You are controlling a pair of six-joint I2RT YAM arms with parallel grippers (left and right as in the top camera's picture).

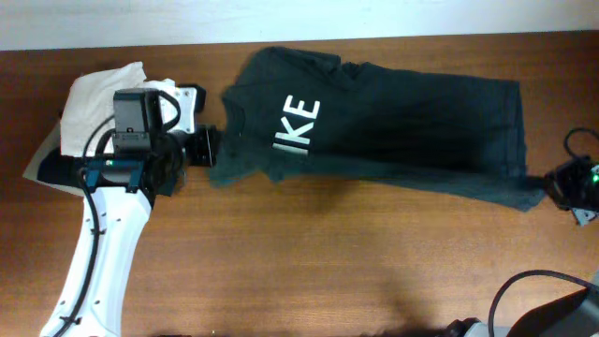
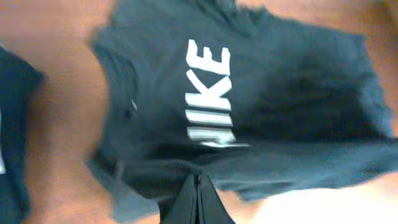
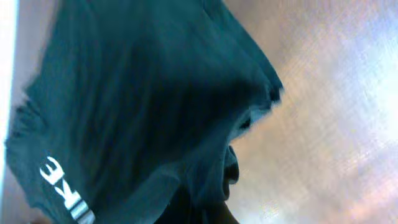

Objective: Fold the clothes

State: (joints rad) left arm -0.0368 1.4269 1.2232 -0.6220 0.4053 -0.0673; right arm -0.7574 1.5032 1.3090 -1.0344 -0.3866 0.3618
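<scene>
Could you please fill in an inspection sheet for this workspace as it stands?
Surface: wooden table.
Job's things: dark T-shirt, lettering up, stretched between both grippers.
Clutter: folded white garment by the left arm.
Grippers: left gripper shut on the T-shirt near its collar end; right gripper shut on its hem corner.
Cables: black cable looping at the right.
Surroundings: pale wall behind the table.

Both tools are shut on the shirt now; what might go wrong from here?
1. The left tool and right tool each pinch only an edge of the shirt; pulled taut, a corner may slip free.
2. The left arm hangs over the white garment; a sweep there might drag it.
</scene>
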